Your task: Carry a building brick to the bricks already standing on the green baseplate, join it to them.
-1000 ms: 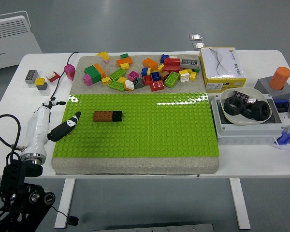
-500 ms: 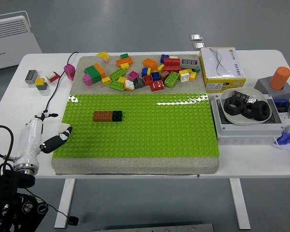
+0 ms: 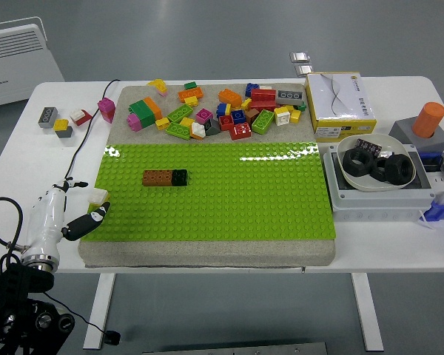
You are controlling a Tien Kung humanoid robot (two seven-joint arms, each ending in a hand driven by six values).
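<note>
Left hand [image 3: 74, 218]: at the green baseplate's [image 3: 222, 200] near-left corner, fingers [image 3: 85, 224] loosely extended, holding nothing. Joined brown and black bricks [image 3: 165, 177]: standing on baseplate's left part. Loose bricks [image 3: 222, 111]: heaped beyond baseplate, on white bench [image 3: 377, 255].

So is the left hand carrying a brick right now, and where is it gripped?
Cannot tell for certain: a small white piece sits against the left hand at the green baseplate's left edge, but no grip shows. The right hand is out of view.
</note>
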